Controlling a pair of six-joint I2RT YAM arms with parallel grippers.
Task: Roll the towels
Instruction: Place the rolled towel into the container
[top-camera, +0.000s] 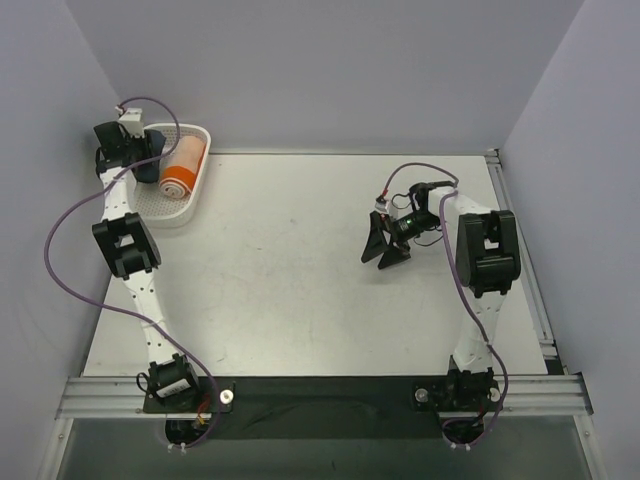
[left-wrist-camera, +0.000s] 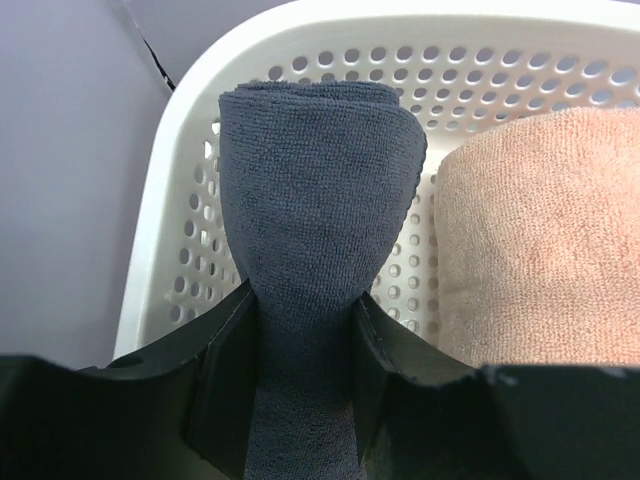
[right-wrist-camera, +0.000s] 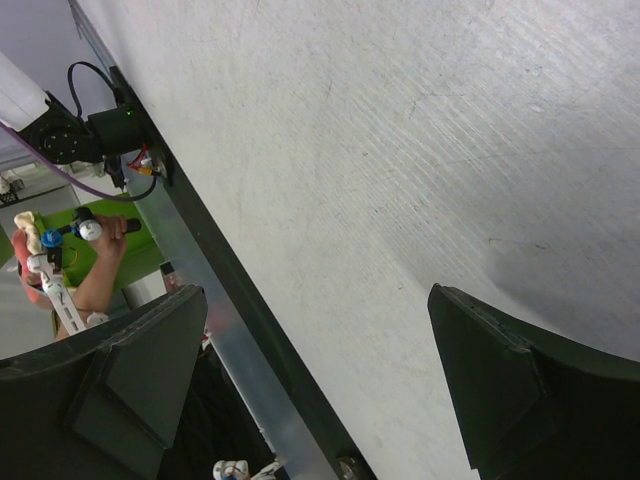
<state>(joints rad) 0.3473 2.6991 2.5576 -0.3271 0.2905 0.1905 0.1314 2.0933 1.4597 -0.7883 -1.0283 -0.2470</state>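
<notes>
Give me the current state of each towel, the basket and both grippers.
navy towel: rolled, pinched between the jaws of the left gripper, inside the basket.
orange towel: rolled, lying in the basket beside the navy towel.
basket: upright, holding both towels.
left gripper: shut on the navy towel.
right gripper: open, empty, above the table.
</notes>
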